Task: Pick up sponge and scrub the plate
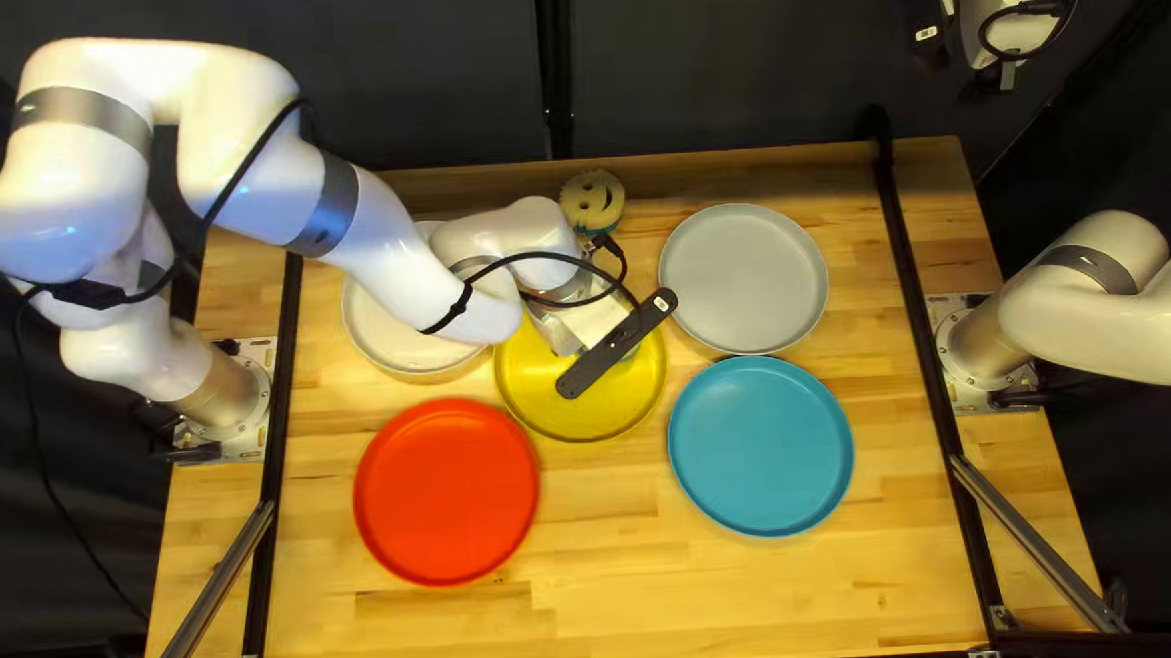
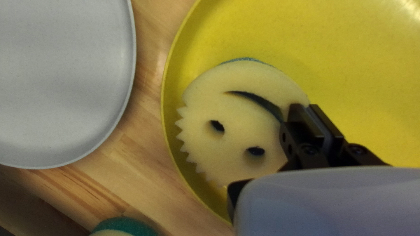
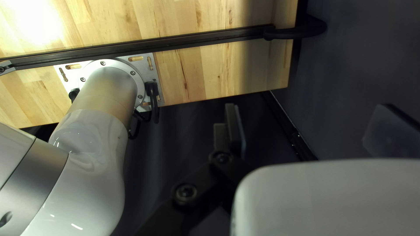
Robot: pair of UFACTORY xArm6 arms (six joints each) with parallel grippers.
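In the top left view, the left arm [image 1: 388,253] is arching over the white plate [image 1: 383,333] and ending above the yellow plate [image 1: 550,418], hiding its own claw and whatever that claw is holding. A spare sponge [image 1: 592,198] is resting at the far edge. The grey plate [image 1: 743,278] is lying far right, the blue plate [image 1: 761,447] near right, the red plate [image 1: 447,491] near left, all round, shallow and thin-rimmed, on pale striped wood [image 1: 653,593].

In the left wrist view, the picking up is looking done: the left claw [image 2: 307,109] is closing narrow on the rim of the sponge [image 2: 238,109], by one end of its smile. The sponge is sitting over the yellow plate, inside its rim on the far right side. Its cream foam is looking soft and matte, with two oval eyes, a curved slot and a toothed edge, while a rough blue layer is peeking from beneath. The plate is showing fine speckles and a smooth sheen. Scrubbing is probably only starting or under way; no mark is telling how much is left.

In the right wrist view, the right claw [image 3: 309,116] is standing wide and empty, taking no part
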